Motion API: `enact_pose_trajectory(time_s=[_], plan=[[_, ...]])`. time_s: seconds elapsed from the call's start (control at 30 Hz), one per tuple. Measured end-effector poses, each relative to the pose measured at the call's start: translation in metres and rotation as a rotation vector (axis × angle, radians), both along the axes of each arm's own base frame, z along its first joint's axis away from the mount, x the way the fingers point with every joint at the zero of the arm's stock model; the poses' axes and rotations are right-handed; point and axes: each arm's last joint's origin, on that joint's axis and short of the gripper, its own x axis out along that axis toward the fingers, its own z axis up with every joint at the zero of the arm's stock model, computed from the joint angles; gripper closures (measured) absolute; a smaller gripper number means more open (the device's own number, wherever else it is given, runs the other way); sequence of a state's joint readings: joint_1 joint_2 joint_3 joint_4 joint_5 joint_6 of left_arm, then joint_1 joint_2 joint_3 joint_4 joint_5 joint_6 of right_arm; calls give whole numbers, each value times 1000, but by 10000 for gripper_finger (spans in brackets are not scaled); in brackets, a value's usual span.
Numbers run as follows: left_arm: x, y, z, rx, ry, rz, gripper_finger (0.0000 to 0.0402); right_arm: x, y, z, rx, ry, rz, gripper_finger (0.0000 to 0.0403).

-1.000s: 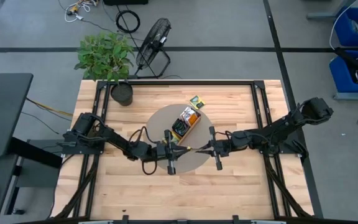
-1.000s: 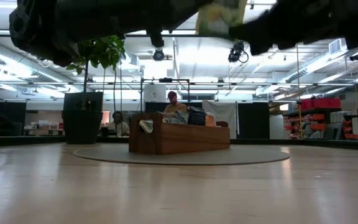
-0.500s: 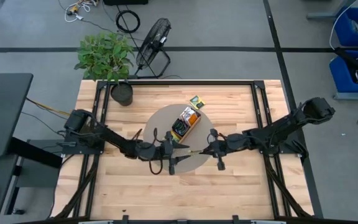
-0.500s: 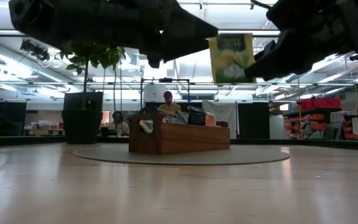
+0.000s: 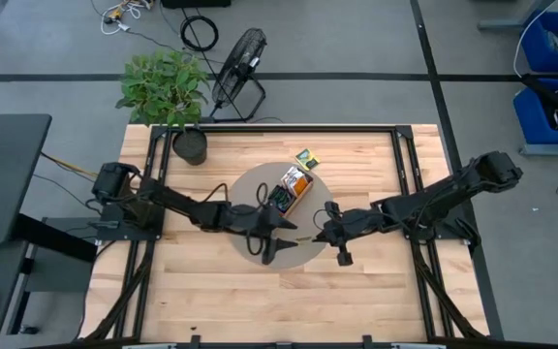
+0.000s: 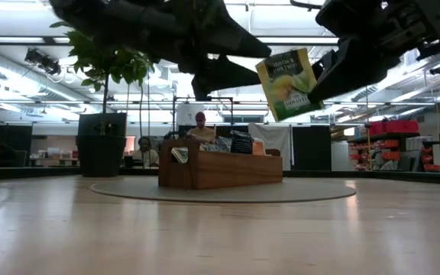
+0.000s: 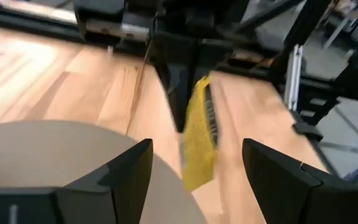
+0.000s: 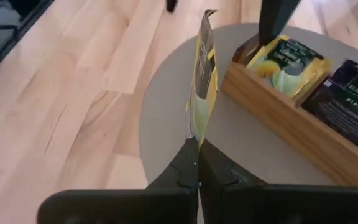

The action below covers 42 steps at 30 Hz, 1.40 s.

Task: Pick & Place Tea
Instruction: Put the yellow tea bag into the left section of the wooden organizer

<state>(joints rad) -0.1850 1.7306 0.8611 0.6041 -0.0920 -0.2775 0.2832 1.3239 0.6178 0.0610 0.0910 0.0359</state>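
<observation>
Already we have one yellow-green tea packet (image 8: 202,74) off the bench (image 5: 356,291) and in the air, pinched by its lower edge in our right gripper (image 8: 196,163), whose fingers are clenched tight on it. Just beyond the gripper stands the wooden tray (image 8: 291,134) on its round grey mat (image 8: 166,106), several packets filed in its compartments, so the picking looks done for this one and the placing is left: by our judgement it has yet to be carried over a slot and let go. Another packet (image 5: 305,157) lies on the bench past the tray's far end. Our left gripper (image 7: 191,165) hovers facing the held packet, fingers spread and grasping nothing. The packet is thin, flat, printed with a lemon (image 6: 289,84), and hangs edge-on and slightly tilted.
</observation>
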Motion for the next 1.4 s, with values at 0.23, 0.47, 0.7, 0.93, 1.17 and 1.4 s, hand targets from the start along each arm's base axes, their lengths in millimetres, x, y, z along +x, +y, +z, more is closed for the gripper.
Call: enact_pose_trajectory(time_s=[0.23, 0.47, 0.7, 0.93, 1.17, 1.4], plan=[[8, 4, 6, 18, 96, -7, 151, 3, -5, 3, 24, 7, 11, 403], [12, 6, 10, 17, 116, -12, 162, 4, -9, 2, 49, 15, 18, 403], [14, 14, 13, 5, 108, 9, 206, 5, -13, 2, 56, 15, -1, 403], [14, 14, 12, -5, 117, 15, 328, 5, -13, 3, 53, 7, -2, 403], [13, 17, 9, 4, 151, 92, 397, 6, -13, 5, 52, -20, 3, 363], [9, 16, 6, 25, 198, 182, 399, 4, -15, 2, 16, 14, -30, 247]])
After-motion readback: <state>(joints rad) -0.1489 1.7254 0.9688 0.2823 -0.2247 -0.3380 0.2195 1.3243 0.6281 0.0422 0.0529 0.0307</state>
